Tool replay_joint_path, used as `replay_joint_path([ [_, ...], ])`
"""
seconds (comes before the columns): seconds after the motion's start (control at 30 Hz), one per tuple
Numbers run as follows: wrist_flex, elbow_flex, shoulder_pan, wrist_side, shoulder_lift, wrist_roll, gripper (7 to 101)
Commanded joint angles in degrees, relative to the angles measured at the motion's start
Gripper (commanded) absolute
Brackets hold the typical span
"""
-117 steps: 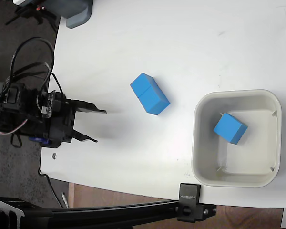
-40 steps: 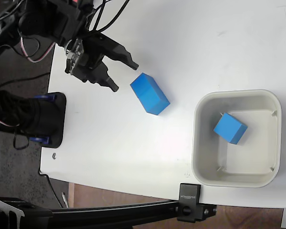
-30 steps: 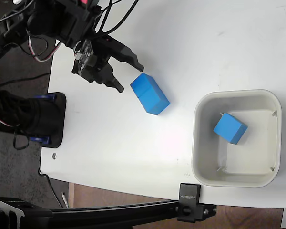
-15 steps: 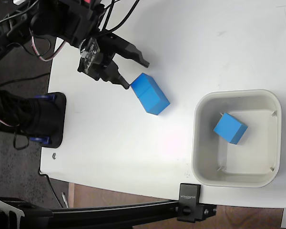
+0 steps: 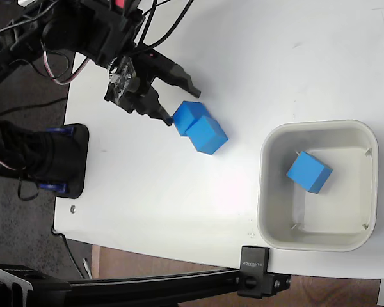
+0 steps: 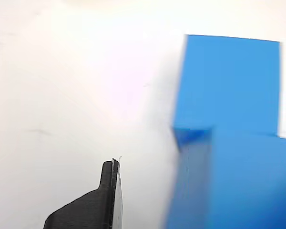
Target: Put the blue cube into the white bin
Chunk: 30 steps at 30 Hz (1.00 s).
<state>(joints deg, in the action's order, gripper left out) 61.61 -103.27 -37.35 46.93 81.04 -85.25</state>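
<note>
On the white desk [image 5: 256, 64], near its left side in the fixed view, my jaws [image 5: 179, 101] stand open, with nothing held between them. One black finger [image 5: 178, 74] reaches out above the nearest blue cube [image 5: 187, 117]; the other finger's tip [image 5: 159, 114] is right at that cube's left face, touching it or nearly so. This cube sits against a second blue cube [image 5: 208, 134], the two pressed together but turned at slightly different angles, so their edges do not line up.

In the wrist view, one dark fingertip [image 6: 102, 200] shows at the bottom, with bare desk around it. The two cubes fill the right side, one [image 6: 229, 86] beyond the other [image 6: 238, 186], both blurred at the edges.

Well to the right in the fixed view stands the white bin [image 5: 269, 192], close to the desk's near edge. A third blue cube [image 5: 308, 171] lies inside it on the floor of the bin, turned at an angle to the walls.
</note>
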Motion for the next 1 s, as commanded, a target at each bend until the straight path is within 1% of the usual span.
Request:
replay_joint_path([
  [0.03,3.1,6.9,0.2,0.6,0.6,1.6,99.5],
  [0.2,6.6,13.6,0.9,0.8,-1.1,4.6,99.5],
  [0.47,10.4,14.9,0.3,1.0,-1.2,2.8,98.7],
  [0.67,6.2,13.2,0.3,0.8,-1.0,2.9,98.9],
  [0.83,4.4,13.2,0.3,0.9,-2.6,1.3,98.9],
  [0.93,4.3,12.8,0.4,0.9,-3.3,0.7,98.9],
  [1.0,2.6,11.5,0.8,0.9,-3.1,1.3,98.7],
])
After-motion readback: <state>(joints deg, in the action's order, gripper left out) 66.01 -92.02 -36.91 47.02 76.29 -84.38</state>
